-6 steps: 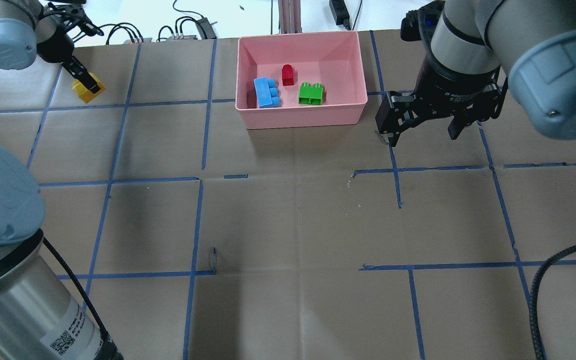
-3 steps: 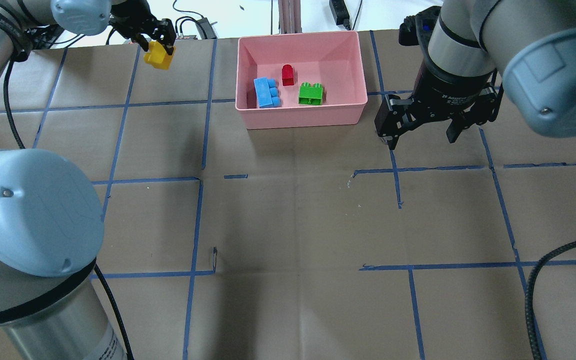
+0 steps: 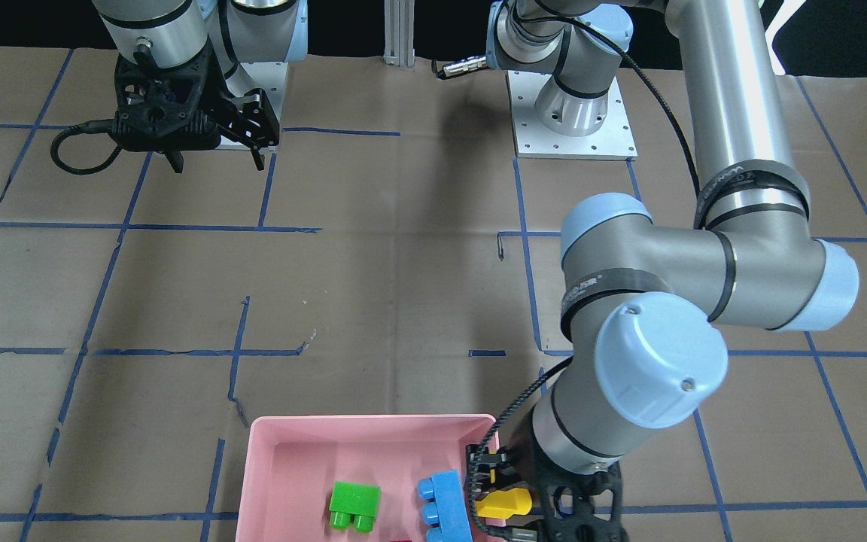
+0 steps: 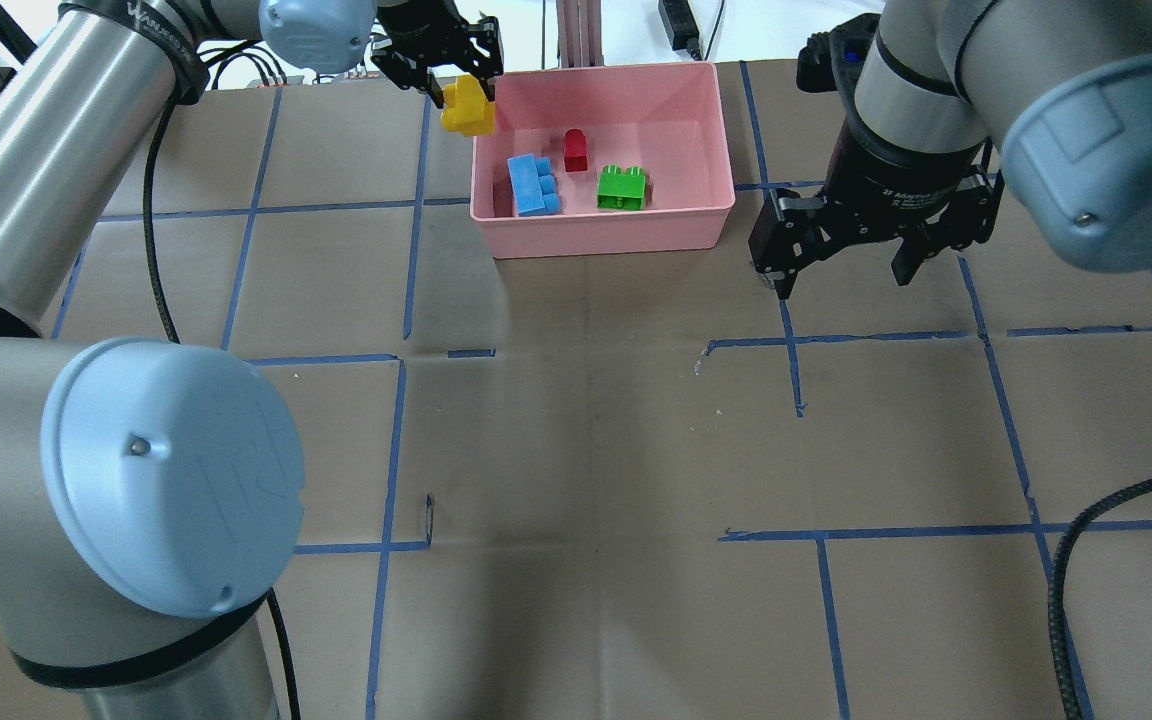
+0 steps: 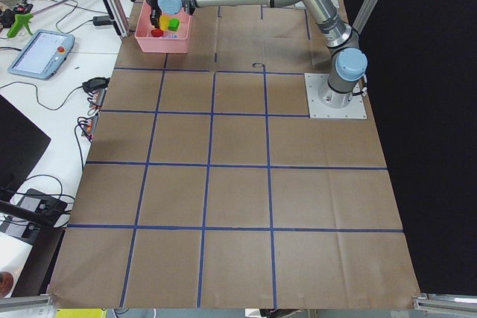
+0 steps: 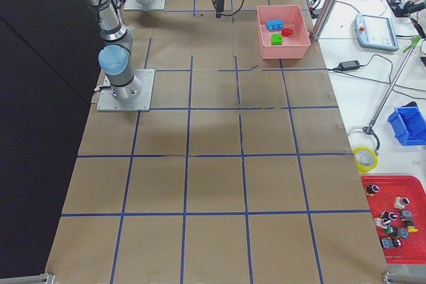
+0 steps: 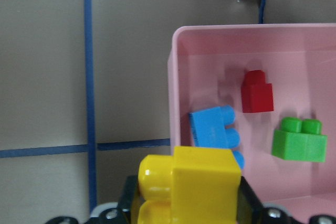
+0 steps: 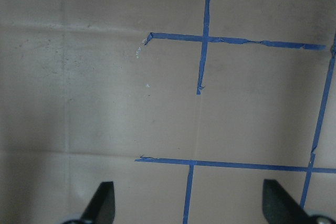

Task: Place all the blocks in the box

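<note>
The pink box [image 4: 698,222] stands at the table's far middle. Inside lie the blue block [image 4: 534,185], the red block [image 4: 575,149] and the green block [image 4: 622,187]. My left gripper [image 4: 451,88] is shut on the yellow block [image 4: 466,108] and holds it in the air over the box's far left corner rim. In the left wrist view the yellow block [image 7: 191,187] hangs across the left box wall [image 7: 177,77]. My right gripper [image 4: 844,268] is open and empty over the table, right of the box.
Blue tape lines [image 4: 406,210] grid the brown paper table. Cables and a metal post [image 4: 576,35] lie beyond the far edge behind the box. A black cable [image 4: 1086,560] hangs at the near right. My left arm's elbow [image 4: 171,475] fills the near left.
My left gripper has carried the yellow block to the right, from the far left of the table to the box's left corner. The right gripper has stayed nearly still.
</note>
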